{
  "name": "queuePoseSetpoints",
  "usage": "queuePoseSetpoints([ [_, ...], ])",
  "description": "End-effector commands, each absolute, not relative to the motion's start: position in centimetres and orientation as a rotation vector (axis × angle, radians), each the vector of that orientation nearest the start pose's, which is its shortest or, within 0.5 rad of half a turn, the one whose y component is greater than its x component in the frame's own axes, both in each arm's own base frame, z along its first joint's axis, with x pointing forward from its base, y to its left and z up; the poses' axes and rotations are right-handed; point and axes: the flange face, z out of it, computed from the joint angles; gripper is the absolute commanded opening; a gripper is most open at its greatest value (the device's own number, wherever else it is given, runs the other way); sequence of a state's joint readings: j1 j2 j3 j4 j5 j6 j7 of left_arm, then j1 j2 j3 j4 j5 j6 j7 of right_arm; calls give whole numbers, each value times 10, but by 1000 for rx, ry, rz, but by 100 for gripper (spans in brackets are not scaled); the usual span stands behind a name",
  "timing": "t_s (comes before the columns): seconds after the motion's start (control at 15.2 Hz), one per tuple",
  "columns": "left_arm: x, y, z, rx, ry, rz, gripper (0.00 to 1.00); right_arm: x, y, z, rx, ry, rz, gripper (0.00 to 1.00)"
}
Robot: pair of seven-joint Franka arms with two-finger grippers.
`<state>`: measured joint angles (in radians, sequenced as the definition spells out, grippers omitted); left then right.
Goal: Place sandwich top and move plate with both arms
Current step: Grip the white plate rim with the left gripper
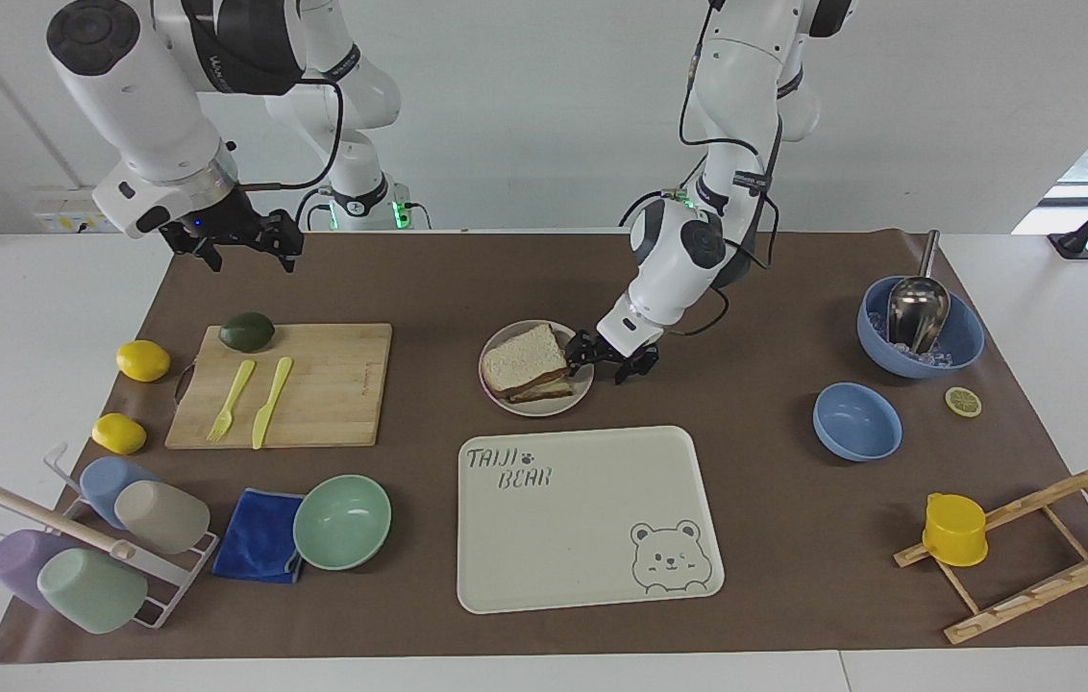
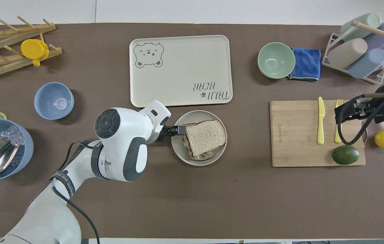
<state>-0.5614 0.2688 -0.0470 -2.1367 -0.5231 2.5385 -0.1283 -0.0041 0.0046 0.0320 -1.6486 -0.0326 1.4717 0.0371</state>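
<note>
With the sandwich top [image 1: 525,358] already lying on the stack in the plate [image 1: 581,383], near the middle of the table and just on the robots' side of the bear tray [image 1: 592,519], I judge the bread step done and the plate move now in hand. I have the left gripper [image 1: 609,358] down at the plate's rim on the left arm's side, its fingers spread and closed on nothing; from across the table I cannot quite tell whether a fingertip is touching the rim or merely standing just beside it. The right gripper [image 1: 241,240] hangs in the air over the cutting board [image 1: 333,384], toward the right arm's end of the table, also spread and empty.

Next, as I read it, the left fingers must straddle the rim and pinch, while the right arm comes in to take the rim on its own side. The lift should be level and together, or the stacked slices may slide.
</note>
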Motion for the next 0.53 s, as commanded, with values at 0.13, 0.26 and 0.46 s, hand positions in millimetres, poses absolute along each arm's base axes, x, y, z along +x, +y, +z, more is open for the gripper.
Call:
queuePoseSetpoints([
  [0.13,488,-325,301,-3514,98,-12,94,530,14,579,-3149,-23,334,100],
  [0.26,484,-325,302,-3504,226,47,94,526,12,575,-3145,-42,351,100],
  [0.46,477,-326,308,-3489,358,174,91,527,2,575,-3144,-14,336,100],
])
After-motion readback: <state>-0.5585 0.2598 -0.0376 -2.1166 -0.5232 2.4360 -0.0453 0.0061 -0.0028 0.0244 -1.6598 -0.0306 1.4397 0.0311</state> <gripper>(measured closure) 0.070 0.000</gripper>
